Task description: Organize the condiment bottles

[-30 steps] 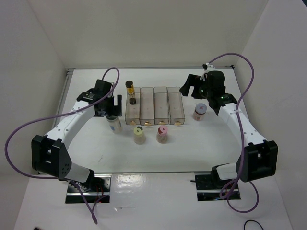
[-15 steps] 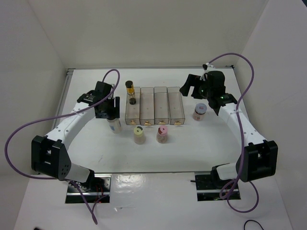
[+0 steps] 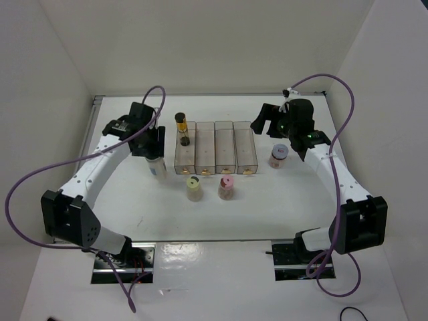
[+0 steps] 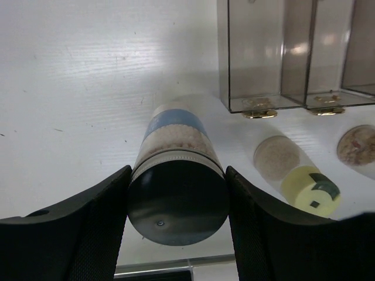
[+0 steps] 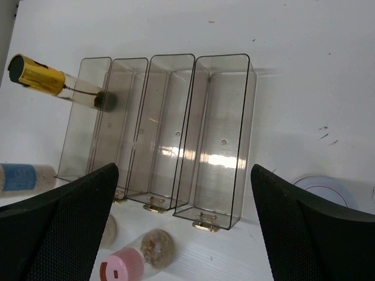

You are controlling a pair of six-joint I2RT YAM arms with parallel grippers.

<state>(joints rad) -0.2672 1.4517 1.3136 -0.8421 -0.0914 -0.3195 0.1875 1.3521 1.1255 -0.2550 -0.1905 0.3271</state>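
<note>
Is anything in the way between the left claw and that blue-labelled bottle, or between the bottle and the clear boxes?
Nothing visible does. The fingers of the left gripper flank the white bottle directly. Only bare table lies between it and the nearest bin, though a dark gold-banded bottle already stands at that bin's far end.

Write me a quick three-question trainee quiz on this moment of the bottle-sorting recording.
1. True or false: the gold-banded dark bottle stands in the rightmost bin.
2. Which bottle sits between the fingers of the left tool? A) the pink-lidded one B) the yellow-lidded one C) the white grey-lidded bottle
3. How many clear bins stand in the row?
Key: 1 false, it is in the leftmost bin; 2 C; 3 four.
</note>
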